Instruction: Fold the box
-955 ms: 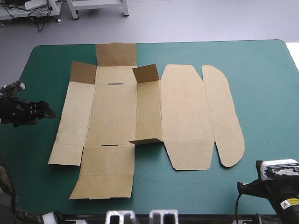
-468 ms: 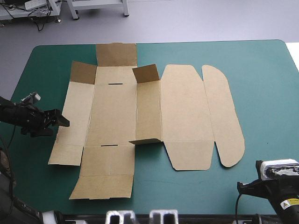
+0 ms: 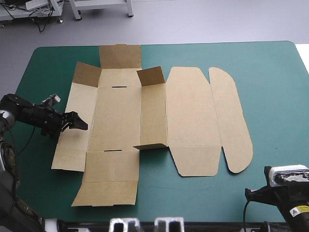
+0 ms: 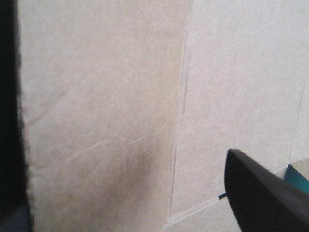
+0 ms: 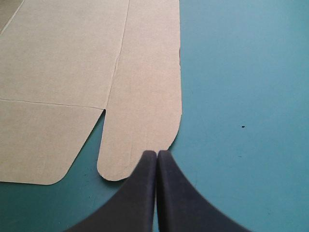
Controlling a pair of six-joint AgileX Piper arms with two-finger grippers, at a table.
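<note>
Box [image 3: 154, 121]: one cut sheet of brown board, matte and scored, lying flat at the centre of the teal-green table [image 3: 275, 72]. Two raised flaps [image 3: 150, 76] stand up near its 11 and 12 o'clock edge. A rounded flap [image 3: 231, 121] forms its 3 o'clock edge.

Left gripper [image 3: 79, 122]: over the sheet's 9 o'clock panel, fingers [image 4: 260, 193] well apart, holding nothing. Its wrist view shows plain board with a scored crease, a slot and a bit of teal table.

Right gripper [image 5: 157, 162]: at the table's 5 o'clock, closed to a point, empty. The rounded flap's end lies just ahead of it, seen also in its wrist view.
</note>
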